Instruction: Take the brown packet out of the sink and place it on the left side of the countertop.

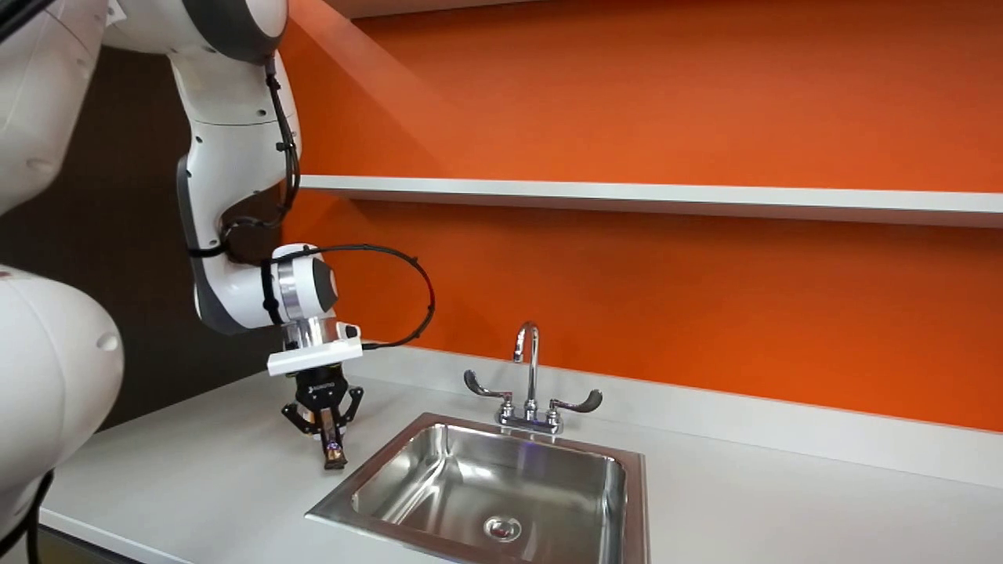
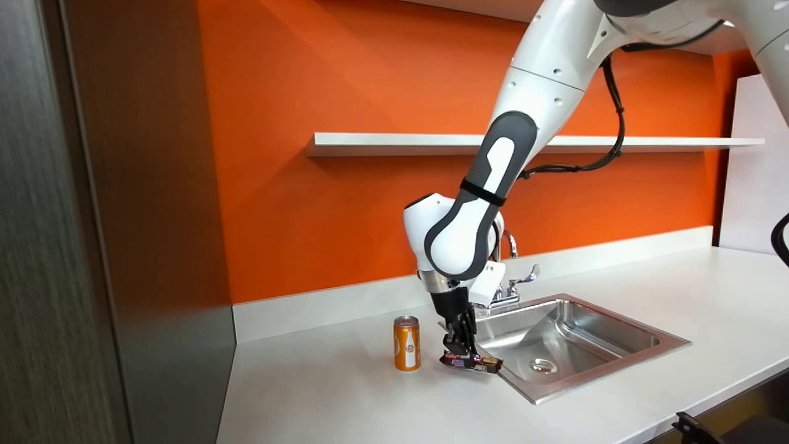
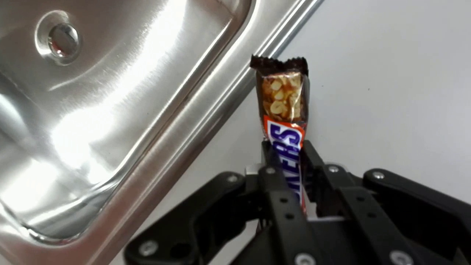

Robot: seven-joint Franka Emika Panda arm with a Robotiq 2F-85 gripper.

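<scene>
The gripper (image 3: 288,147) is clamped on the packet (image 3: 284,121), its two fingers (image 3: 285,228) pinching it from either side. In the wrist view the packet runs lengthwise between them: its dark crimped end sticks out past the fingertips, some lettering shows, and the rest goes back toward the gripper's body, partly covered. In an exterior view the packet lies crosswise at the bottom of the gripper, jutting out on both sides of the fingertips, nearly level. It is out of the sink (image 3: 187,136), over the counter (image 2: 308,401), just beside the sink's edge and left of it in both exterior views. Whether it touches the counter I cannot tell. A can (image 2: 407,345) stands upright on the counter, apart from the packet.
</scene>
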